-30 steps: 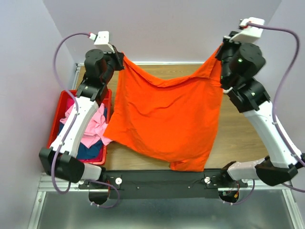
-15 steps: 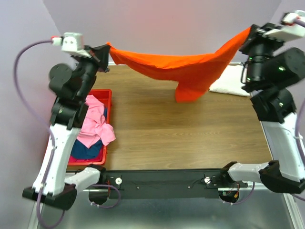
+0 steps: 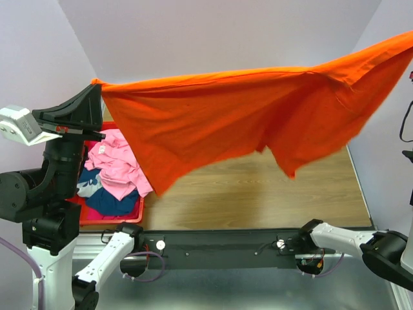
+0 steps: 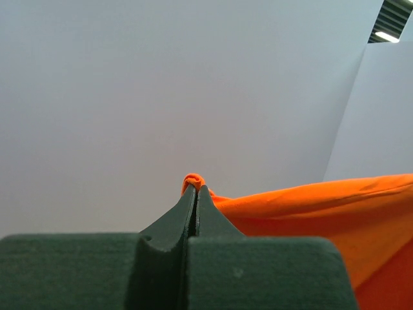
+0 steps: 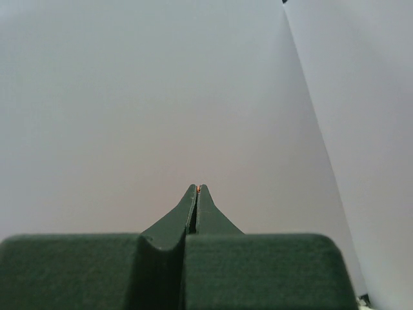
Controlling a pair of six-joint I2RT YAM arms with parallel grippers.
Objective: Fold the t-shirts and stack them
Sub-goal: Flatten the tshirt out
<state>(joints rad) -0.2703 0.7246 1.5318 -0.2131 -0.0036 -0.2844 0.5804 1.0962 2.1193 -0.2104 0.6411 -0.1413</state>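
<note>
- Pale lilac walls [image 3: 226,32] backed a wooden table [image 3: 258,194]. An orange t-shirt [image 3: 226,123] hung in the air above it, spread wide btwn two raised arms.
- left gripper [image 3: 97,84], at upper left of overhead view: jaws pressed tight together on one bunched corner of the shirt. Wrist cam showed a small orange knot of cloth [image 4: 192,181] poking out just past the fingertips, w/ the rest of the fabric running off to the right.
- right gripper [image 5: 196,187]: out of frame in overhead view, seen only on its own wrist cam. Jaws closed flat against each other, w/ just a speck of orange at the very tips. Bare wall behind.
- Shirt's top edge ran nearly level from the left corner, then climbed to the upper right edge of the overhead frame. Cloth billowed below that line, w/ one lobe drooping at left-centre and a second point hanging right of centre. Neither looked to touch the table, though cloth hid part of the far side.
- Red bin [image 3: 137,214] sat at the table's left edge, beside the left arm [image 3: 39,194]. Inside it, a crumpled pink t-shirt [image 3: 119,168] lay on top of a dark blue t-shirt [image 3: 110,201].
- Black rail [image 3: 219,242] at the near edge carried both arm bases.
</note>
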